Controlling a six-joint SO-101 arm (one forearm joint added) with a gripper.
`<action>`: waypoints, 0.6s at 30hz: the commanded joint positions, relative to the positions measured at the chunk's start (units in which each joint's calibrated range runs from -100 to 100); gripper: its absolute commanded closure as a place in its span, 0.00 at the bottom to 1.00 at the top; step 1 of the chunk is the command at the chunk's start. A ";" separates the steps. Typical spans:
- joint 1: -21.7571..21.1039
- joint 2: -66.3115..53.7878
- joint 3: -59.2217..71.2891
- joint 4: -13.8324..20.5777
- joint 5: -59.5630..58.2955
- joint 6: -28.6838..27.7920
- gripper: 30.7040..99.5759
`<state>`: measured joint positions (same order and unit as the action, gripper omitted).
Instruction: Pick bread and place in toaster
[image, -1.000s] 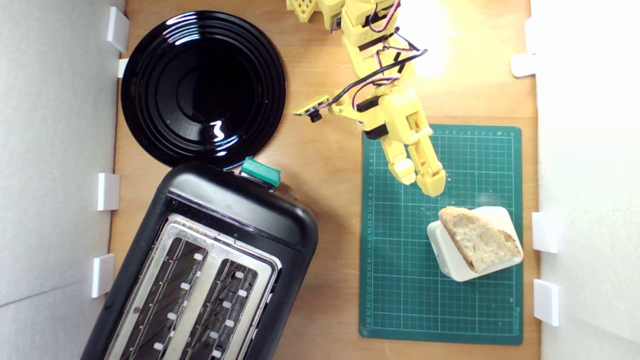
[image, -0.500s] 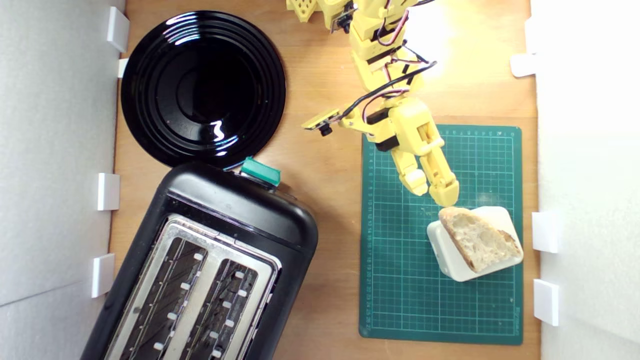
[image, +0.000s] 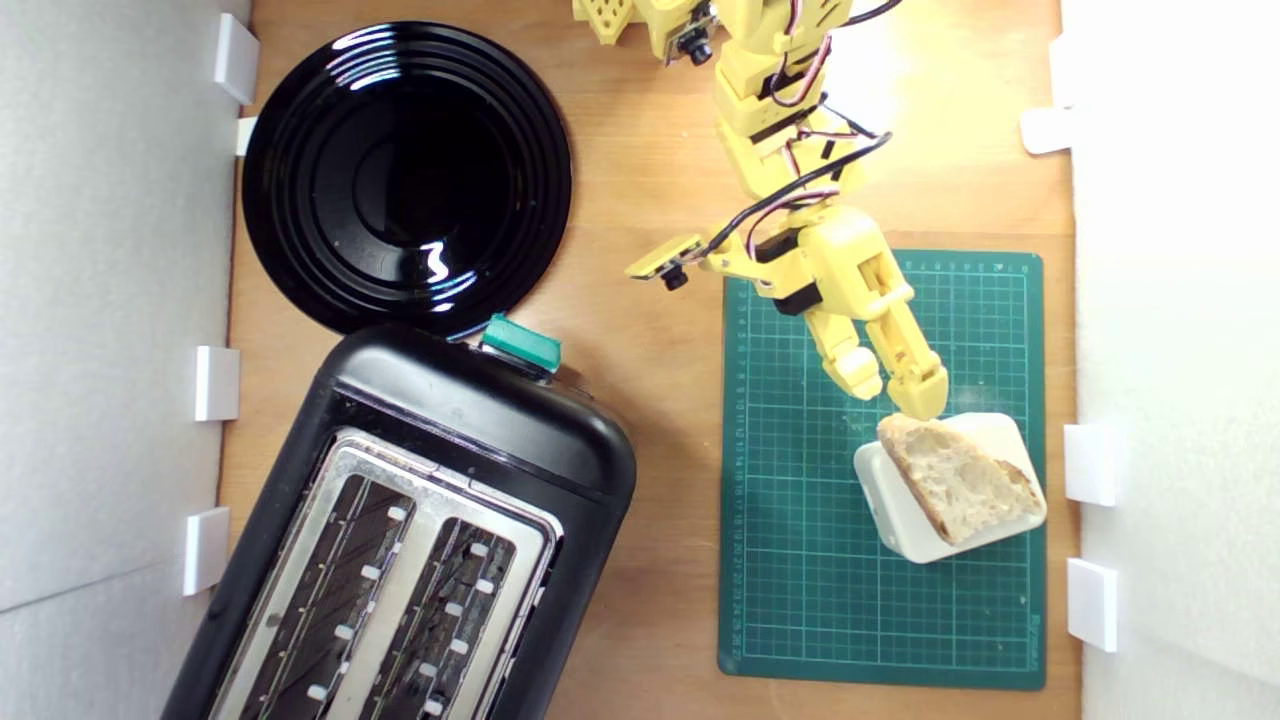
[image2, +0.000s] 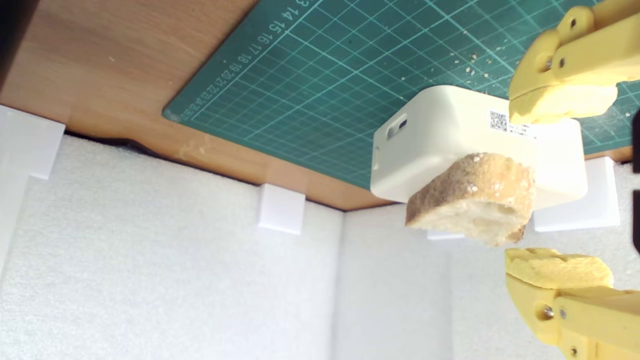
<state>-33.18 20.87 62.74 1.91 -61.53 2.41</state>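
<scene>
The bread (image: 958, 478), a triangular slice with pale holey crumb and brown crust, lies on a white plastic block (image: 890, 505) on the green cutting mat (image: 800, 560). My yellow gripper (image: 890, 388) is open just short of the slice's pointed end, one fingertip almost touching the crust. In the wrist view the bread (image2: 475, 200) sits ahead of the gripper (image2: 557, 187), whose fingers (image2: 560, 102) hold nothing between them. The black toaster (image: 420, 540), with silver top, long slots and teal lever (image: 520, 343), stands at the exterior view's lower left.
A round glossy black plate (image: 405, 175) sits behind the toaster. White foam walls (image: 110, 300) with small white brackets (image: 1090, 465) border the wooden table on both sides. Crumbs dot the mat near the block (image2: 450, 135).
The arm has reached steadily forward and toward the exterior view's right, bringing the open gripper from mid-mat up to the bread's tip. The bread and block have stayed put.
</scene>
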 joint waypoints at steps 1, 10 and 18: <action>-0.90 -0.32 -3.41 -0.37 -2.04 0.08 0.18; -0.82 0.01 -4.86 -0.37 -2.04 0.13 0.18; -0.90 2.67 -7.31 -0.37 -2.04 0.29 0.18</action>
<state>-33.18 23.73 58.21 1.11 -61.53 2.41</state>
